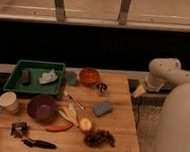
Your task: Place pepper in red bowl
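Note:
The pepper [59, 128], slim and red-orange, lies on the wooden table just in front of the purple bowl [41, 107]. At the back of the table the small red bowl [89, 76] stands with nothing in it. My gripper [139, 91] hangs off the table's right edge at the end of the white arm [165, 72]. It is far from both the pepper and the bowl. It stands open and holds nothing.
A green tray [17, 88] with a white cloth sits at the back left, and a blue cup [71, 78] beside it. Around the pepper are a banana peel [70, 113], an apple [85, 124], a dark cluster [99, 138], a blue sponge [102, 109], a metal cup [102, 87] and a white cup [8, 101].

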### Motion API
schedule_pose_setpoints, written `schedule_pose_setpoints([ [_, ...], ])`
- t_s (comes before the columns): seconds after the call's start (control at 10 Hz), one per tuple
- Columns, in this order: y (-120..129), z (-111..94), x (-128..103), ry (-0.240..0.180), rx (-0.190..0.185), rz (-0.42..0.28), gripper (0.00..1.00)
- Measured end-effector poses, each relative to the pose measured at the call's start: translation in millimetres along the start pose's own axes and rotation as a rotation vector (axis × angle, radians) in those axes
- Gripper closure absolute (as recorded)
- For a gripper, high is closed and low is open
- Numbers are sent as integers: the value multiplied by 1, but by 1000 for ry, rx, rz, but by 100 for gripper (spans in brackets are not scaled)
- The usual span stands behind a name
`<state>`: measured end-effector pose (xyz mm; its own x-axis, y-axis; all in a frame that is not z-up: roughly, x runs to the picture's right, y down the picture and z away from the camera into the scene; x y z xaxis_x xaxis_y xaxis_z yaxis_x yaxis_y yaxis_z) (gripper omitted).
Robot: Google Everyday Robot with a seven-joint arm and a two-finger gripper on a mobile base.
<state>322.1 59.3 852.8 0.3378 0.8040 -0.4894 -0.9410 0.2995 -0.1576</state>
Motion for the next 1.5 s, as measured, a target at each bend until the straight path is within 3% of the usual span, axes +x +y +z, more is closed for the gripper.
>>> schedule_pose_setpoints([
  [0.8,0,-1,-1,-1,-1,-1,20],
  [1.1,10,-7,0,-21,-35,-45,20],
  [1.4,50,-20,10,-51,-59,-152,20],
  [1.5,107,-38,5,-76,-103,-279,20],
])
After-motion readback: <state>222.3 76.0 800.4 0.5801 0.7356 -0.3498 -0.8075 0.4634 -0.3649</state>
